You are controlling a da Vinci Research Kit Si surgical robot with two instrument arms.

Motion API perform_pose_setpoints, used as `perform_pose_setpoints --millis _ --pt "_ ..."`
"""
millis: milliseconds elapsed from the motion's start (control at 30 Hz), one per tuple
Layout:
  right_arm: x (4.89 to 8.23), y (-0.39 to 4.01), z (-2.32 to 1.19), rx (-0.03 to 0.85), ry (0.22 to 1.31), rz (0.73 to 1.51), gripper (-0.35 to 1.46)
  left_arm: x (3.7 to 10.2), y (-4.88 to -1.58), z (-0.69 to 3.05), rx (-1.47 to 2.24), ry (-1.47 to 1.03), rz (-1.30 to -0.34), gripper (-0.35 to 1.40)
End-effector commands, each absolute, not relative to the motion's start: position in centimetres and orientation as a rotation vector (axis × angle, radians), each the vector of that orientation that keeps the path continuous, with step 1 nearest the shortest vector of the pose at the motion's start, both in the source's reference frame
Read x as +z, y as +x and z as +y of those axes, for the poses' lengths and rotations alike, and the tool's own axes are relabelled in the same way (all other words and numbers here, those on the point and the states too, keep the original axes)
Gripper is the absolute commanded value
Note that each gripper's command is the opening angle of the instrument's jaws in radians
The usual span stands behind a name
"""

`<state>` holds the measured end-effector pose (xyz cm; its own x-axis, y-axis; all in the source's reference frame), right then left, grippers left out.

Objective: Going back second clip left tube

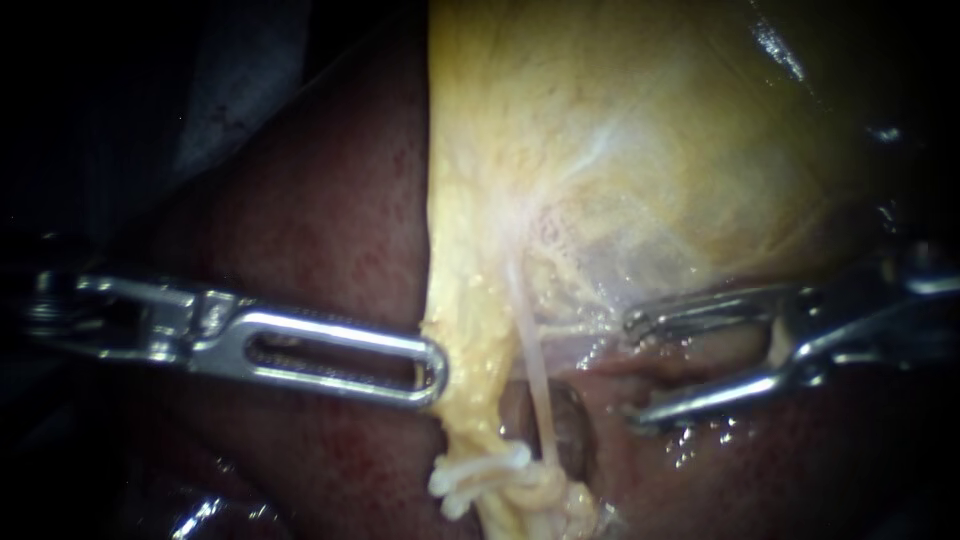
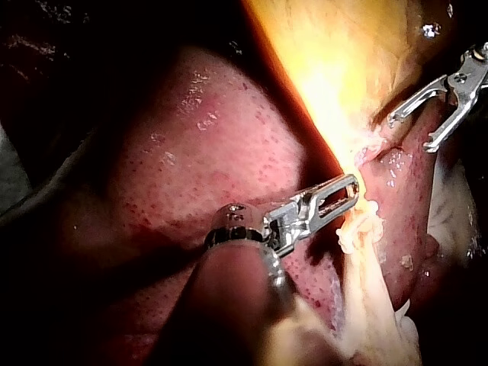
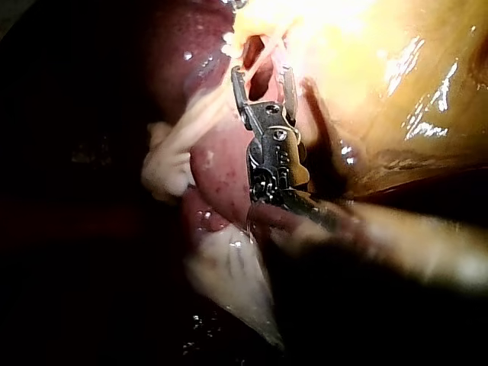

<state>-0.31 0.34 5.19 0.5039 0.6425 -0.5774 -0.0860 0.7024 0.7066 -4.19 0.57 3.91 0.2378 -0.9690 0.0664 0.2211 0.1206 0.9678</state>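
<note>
A thin pale tube (image 1: 537,372) runs down from the yellow gallbladder (image 1: 650,150) to a white frayed knot of tissue (image 1: 482,476). My right instrument (image 1: 632,368) comes in from the right, its jaws open, their tips a short way right of the tube with nothing held between them. In the right wrist view the right instrument (image 3: 261,75) has the pale tube (image 3: 263,50) just ahead of its open jaws. My left instrument (image 1: 432,368) has slotted jaws lying together on the gallbladder's yellow fringe (image 1: 455,330). The left wrist view shows the left instrument (image 2: 351,185) at that same fringe.
Dark red liver (image 1: 320,230) lies under and around my left instrument. A dark hollow (image 1: 572,428) sits just right of the tube's lower end. Wet red tissue (image 1: 700,440) lies below the right instrument. In the left wrist view my right instrument (image 2: 412,131) shows beyond the fringe.
</note>
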Motion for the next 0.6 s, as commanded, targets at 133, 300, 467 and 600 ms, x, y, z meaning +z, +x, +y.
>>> perform_pose_setpoints --millis 133,300,467,600 --pt "5.14 -0.38 0.42 0.491 0.647 0.960 0.51 3.92 -4.20 0.57 -1.077 1.067 -0.915 -0.35" --pt "5.14 -0.39 0.41 0.500 0.642 0.959 0.51 3.94 -4.22 0.56 -1.078 1.065 -0.915 -0.35" --pt "5.14 -0.39 0.41 0.499 0.642 0.959 0.51 4.06 -4.31 0.55 -1.082 1.052 -0.917 -0.35" --pt "5.14 -0.39 0.40 0.499 0.642 0.959 0.51 4.26 -4.41 0.53 -1.075 1.048 -0.915 -0.35"
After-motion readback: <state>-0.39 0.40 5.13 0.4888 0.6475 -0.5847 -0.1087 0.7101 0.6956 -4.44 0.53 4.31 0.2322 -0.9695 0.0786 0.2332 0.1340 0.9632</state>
